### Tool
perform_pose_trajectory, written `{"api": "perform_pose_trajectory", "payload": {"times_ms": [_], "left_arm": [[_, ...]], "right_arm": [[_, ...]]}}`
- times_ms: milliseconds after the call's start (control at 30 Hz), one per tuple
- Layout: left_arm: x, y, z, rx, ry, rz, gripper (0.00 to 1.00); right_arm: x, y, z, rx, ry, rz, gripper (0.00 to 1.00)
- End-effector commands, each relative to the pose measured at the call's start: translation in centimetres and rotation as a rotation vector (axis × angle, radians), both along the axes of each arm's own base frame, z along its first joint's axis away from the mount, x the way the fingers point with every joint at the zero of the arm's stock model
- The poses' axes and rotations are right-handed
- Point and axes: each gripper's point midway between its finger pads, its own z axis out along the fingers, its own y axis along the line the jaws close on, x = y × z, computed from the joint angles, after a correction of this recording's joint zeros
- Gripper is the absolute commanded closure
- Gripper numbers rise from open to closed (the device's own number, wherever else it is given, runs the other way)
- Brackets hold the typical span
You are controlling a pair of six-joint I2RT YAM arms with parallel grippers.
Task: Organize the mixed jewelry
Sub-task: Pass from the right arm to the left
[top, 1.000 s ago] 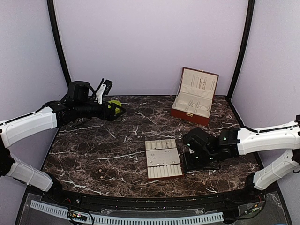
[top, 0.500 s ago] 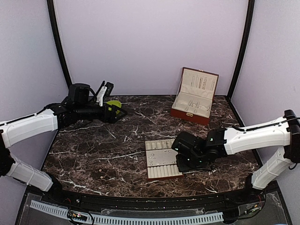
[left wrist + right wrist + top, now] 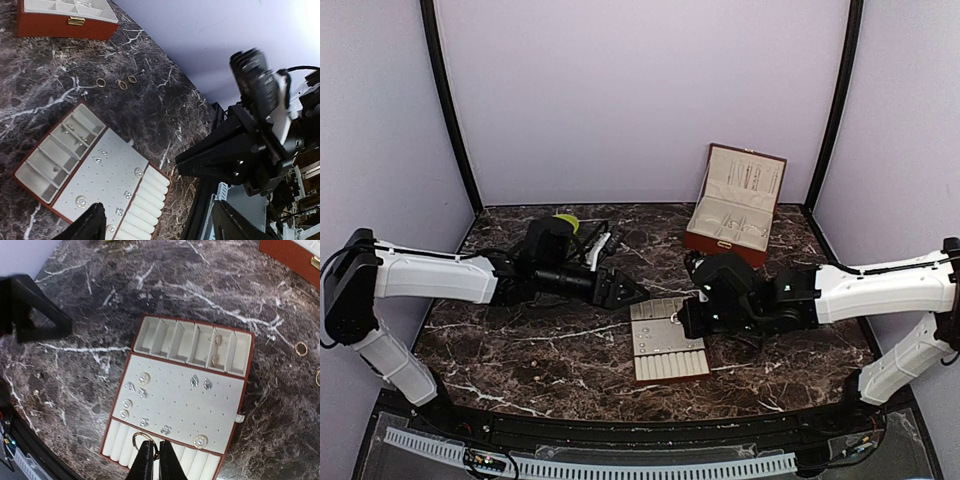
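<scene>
Slotted tray [image 3: 220, 405]: you see studs [image 3: 144, 378] on its perforated panel and two small pieces [image 3: 218, 339] in one upper slot. The right gripper [image 3: 152, 452], jaws nearly together, holds a gold ring [image 3: 133, 440] in the air above the tray. The left gripper [image 3: 165, 225] stands wide open and empty near the tray's far left corner. Three loose rings [image 3: 121, 85] lie on the marble between the tray and the open red jewelry box [image 3: 735, 205].

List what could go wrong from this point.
1. The gold ring seems pinched in the shut right gripper, over the ring rolls at the edge of the tray. Released unseated, it may roll onto the marble.
2. The open left gripper points toward the right arm, close above the tray. They could collide.
3. Loose rings lying beside the tray could be swept away.
</scene>
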Motion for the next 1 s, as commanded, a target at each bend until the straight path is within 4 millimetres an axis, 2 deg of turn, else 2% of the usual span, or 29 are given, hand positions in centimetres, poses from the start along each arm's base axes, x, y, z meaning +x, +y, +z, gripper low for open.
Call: {"api": "perform_pose_trajectory", "payload": {"times_ms": [0, 233, 367, 600, 833, 967], "left_arm": [[-1.2, -2.4, 1.7, -0.108, 0.048, -0.072, 0.26], [-2.3, -4.8, 1.5, -0.113, 0.072, -0.158, 0.3], [-2.2, -5.2, 1.4, -0.119, 0.082, -0.158, 0.38], [-1.7, -5.6, 1.0, -0.116, 0.092, -0.141, 0.64], [-1.2, -5.7, 1.2, -0.115, 0.077, -0.127, 0.79], [-1.1, -5.7, 1.4, -0.12, 0.063, -0.124, 0.82]], "right_arm": [[2.0, 1.3, 4.3, 0.14, -0.131, 0.024, 0.94], [2.4, 1.9, 6.4, 0.215, -0.183, 0.059, 0.94], [2.2, 1.7, 6.4, 0.231, -0.186, 0.068, 0.94], [1.7, 1.8, 6.8, 0.267, -0.192, 0.096, 0.93], [1.2, 2.0, 6.5, 0.275, -0.18, 0.125, 0.93], [1.2, 2.1, 6.1, 0.266, -0.173, 0.127, 0.93]]}}
